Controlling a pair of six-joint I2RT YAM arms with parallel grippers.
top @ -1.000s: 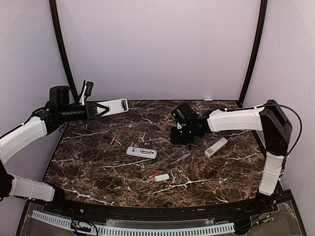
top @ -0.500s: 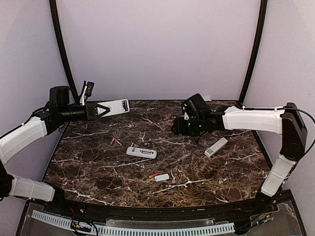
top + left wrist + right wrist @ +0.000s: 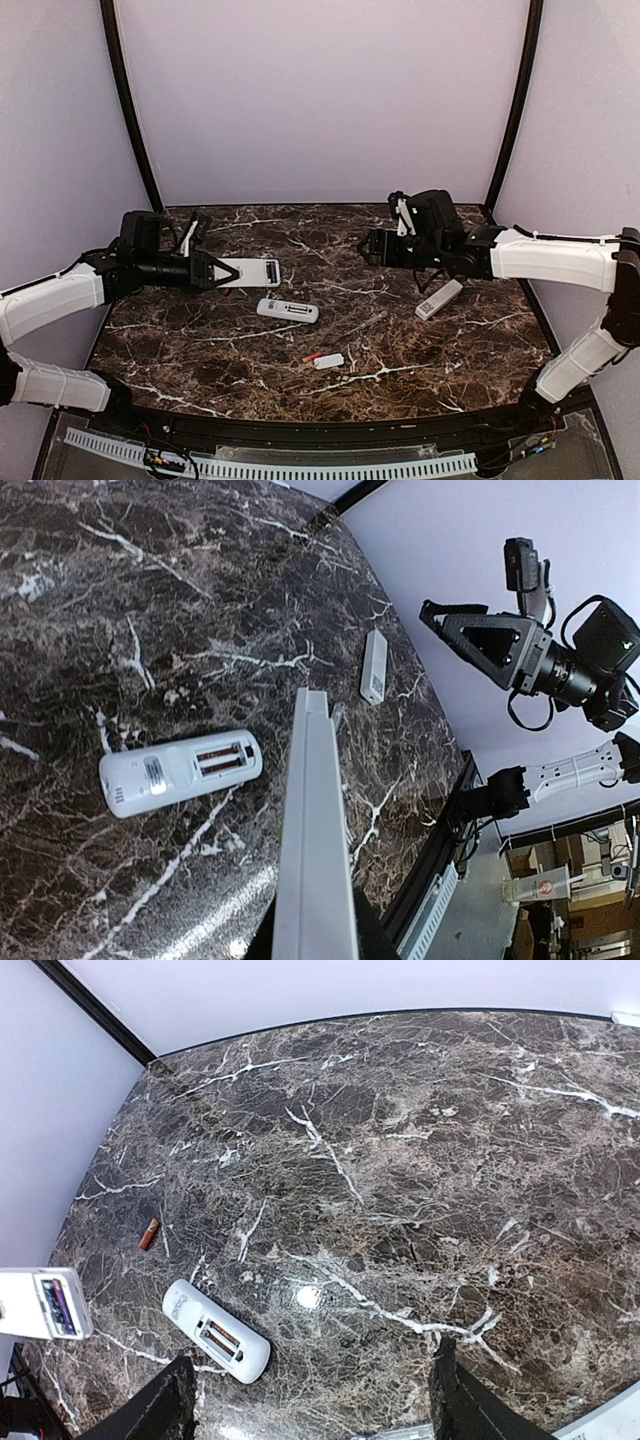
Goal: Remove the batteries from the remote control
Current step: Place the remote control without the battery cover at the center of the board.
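Left gripper (image 3: 225, 272) is pinched tight on a white held remote (image 3: 255, 272), carrying it in the air just far-left of the centre remote (image 3: 287, 310). That centre remote lies flat on the marble table (image 3: 480, 350) w/ its back cover off. The held remote's bay faces up, and a bluish-purple battery (image 3: 58, 1305) sits in it, so that one's not out yet.

Right gripper (image 3: 368, 246) hovers well off to the far-right of the centre remote, fingers (image 3: 165, 1405) spread wide, nothing betw. them.

Progress check: a red battery (image 3: 149, 1233) lies loose on the table left of the centre remote. A second red battery (image 3: 313, 356) lies just on its near side, right beside a small white cover (image 3: 328, 361). The centre remote's bay looks reddish inside; can't tell if cells remain. A third remote (image 3: 439, 299) lies to its right, state unclear. Looks partway done: the purple cell, at min., is left to pull.
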